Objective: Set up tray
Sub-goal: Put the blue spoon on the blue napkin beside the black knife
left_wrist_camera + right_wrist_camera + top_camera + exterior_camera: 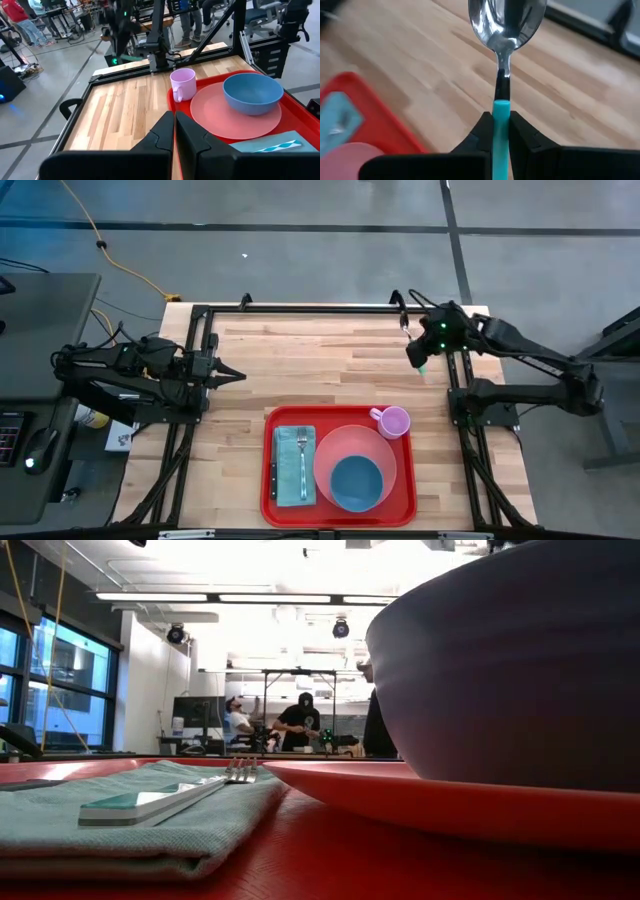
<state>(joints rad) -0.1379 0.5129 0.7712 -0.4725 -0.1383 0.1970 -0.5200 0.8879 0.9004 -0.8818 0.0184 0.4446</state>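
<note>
Tray, large bright red rectangular plastic (338,510), sits at my bench's (300,370) near edge. Right claw (501,125), far right, clamps a teal-handled metal spoon (504,35); left claw (174,131) waits, fingers together.

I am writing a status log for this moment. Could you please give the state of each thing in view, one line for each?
tray: flat on the table, loaded.
plate: on the tray, under the bowl.
bowl: upright on the plate.
mug: upright on the tray.
cloth: folded flat on the tray.
fork: lying on the cloth.
spoon: held over the table.
right gripper: shut on the spoon.
left gripper: shut, empty.
</note>
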